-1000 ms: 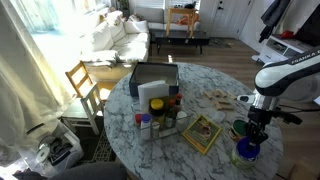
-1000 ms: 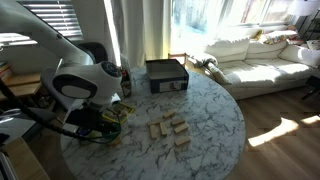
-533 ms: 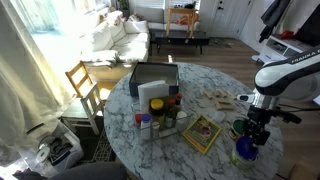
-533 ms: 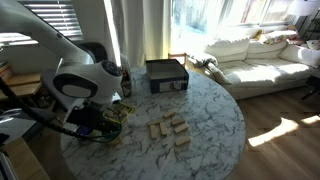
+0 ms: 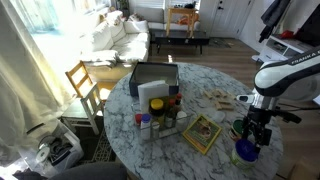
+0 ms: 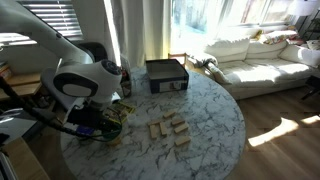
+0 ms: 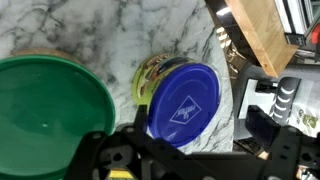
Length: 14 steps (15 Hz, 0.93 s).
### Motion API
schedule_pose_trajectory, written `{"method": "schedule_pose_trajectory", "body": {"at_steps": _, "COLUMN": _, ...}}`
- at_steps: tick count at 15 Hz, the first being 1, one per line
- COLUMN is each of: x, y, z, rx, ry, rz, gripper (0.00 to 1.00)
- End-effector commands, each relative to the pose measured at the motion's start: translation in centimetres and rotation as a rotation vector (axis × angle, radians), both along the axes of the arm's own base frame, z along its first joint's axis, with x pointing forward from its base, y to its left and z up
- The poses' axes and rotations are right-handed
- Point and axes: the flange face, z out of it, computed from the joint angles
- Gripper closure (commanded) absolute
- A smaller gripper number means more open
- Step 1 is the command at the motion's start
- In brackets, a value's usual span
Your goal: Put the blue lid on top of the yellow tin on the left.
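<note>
Tabletop (image 6: 215, 110) of veined marble, white sofa (image 6: 255, 62) beyond.

A: table top (image 7: 90, 30) finish?
B: marble look, white with grey veins, smooth, polished.
A: blue lid (image 7: 183, 103)?
B: smooth and glossy, pale print in the middle. yellow tin (image 7: 148, 75): printed side, slight sheen. green tin top (image 7: 50, 110): glossy too.
A: blocks (image 6: 170, 128)?
B: bare pale wood, matt.

The arm (image 5: 287, 75), at the right edge in an exterior view, has rounded glossy white shells with dark lettering, black joint rings, trailing black cables (image 6: 25, 113) and a blocky black gripper (image 5: 250, 140).
</note>
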Motion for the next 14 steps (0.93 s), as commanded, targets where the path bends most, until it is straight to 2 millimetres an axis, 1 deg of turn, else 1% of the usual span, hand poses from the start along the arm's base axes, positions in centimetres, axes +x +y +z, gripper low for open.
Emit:
{"method": "schedule_pose_trajectory", "body": {"at_steps": 1, "x": -0.25, "y": 0.08, "z": -0.44, "rx": -0.008, "ry": 0.025, "rz": 0.024, "gripper": 0.0}}
{"method": "schedule_pose_trajectory", "body": {"at_steps": 14, "x": -0.45, "y": 0.57, "z": -0.15, "rx": -0.02, "ry": 0.03, "rz": 0.046, "gripper": 0.0}}
